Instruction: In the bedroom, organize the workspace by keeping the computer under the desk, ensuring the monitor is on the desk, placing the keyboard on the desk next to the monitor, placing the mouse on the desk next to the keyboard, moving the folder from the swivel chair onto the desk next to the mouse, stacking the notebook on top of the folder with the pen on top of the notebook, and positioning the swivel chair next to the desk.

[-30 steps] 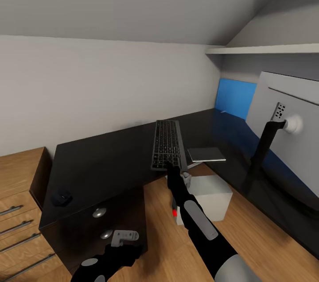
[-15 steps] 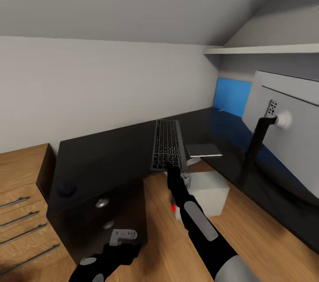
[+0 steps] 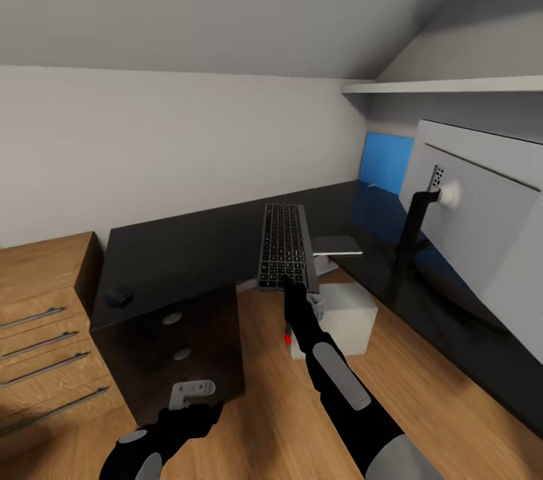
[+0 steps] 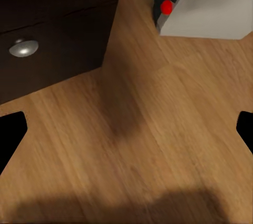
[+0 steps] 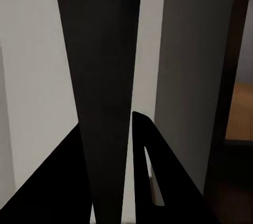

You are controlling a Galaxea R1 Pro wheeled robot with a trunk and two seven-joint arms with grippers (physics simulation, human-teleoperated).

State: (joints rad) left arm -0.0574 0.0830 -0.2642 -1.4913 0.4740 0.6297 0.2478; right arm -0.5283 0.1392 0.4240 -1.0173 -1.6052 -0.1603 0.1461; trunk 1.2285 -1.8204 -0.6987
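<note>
Head view: the keyboard (image 3: 285,245) was gripped at its near edge by the right gripper (image 3: 293,291), above the desk (image 3: 188,254). Left wrist view: the left gripper (image 4: 126,129) was spread wide over the floor (image 4: 132,145). Right wrist view: the keyboard (image 5: 103,92) was clamped.

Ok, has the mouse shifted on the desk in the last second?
No. The mouse sits at the same corner of the desk, up-left of the top drawer knob; only the camera moved.
</note>
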